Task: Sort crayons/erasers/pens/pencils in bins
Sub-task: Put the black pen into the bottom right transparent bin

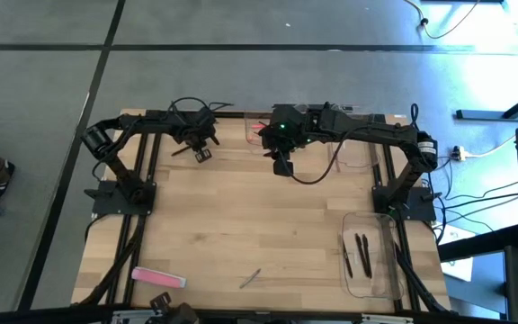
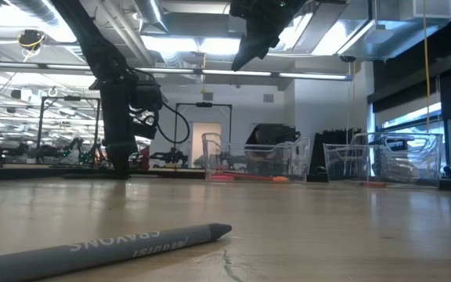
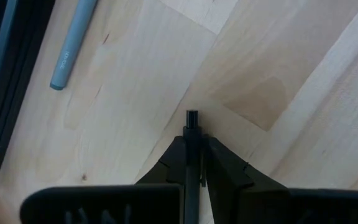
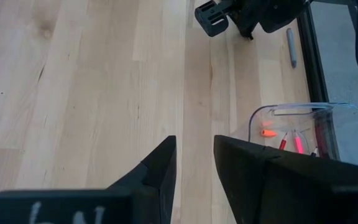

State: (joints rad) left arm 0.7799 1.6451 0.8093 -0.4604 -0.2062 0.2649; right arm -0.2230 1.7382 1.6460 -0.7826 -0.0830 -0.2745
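left pincer (image 3: 192, 124) down at the table (image 1: 241, 225), fingers pinched on a thin dark stick (image 3: 192, 116) whose tip pokes out past the fingertips – pen or pencil, can't tell which. it sits at the far left of the table, just left of the far bin (image 1: 259, 130). a grey stick (image 3: 72, 43) lies on the wood beside it, near the black frame edge

right pincer (image 4: 194, 168) hangs above the table just in front of that far bin, fingers parted with a narrow gap, gripping nothing

far bin holds red and orange sticks (image 4: 278, 138). second clear bin (image 1: 358, 153) right of it. third bin (image 1: 371, 256) at the near right corner of the table, with dark pens (image 1: 360, 252) inside

eraser (image 1: 157, 278), flat pink block, lies at the near left corner, well apart from all three bins. grey crayon (image 2: 108, 249) lies on the near edge, between the eraser and the third bin
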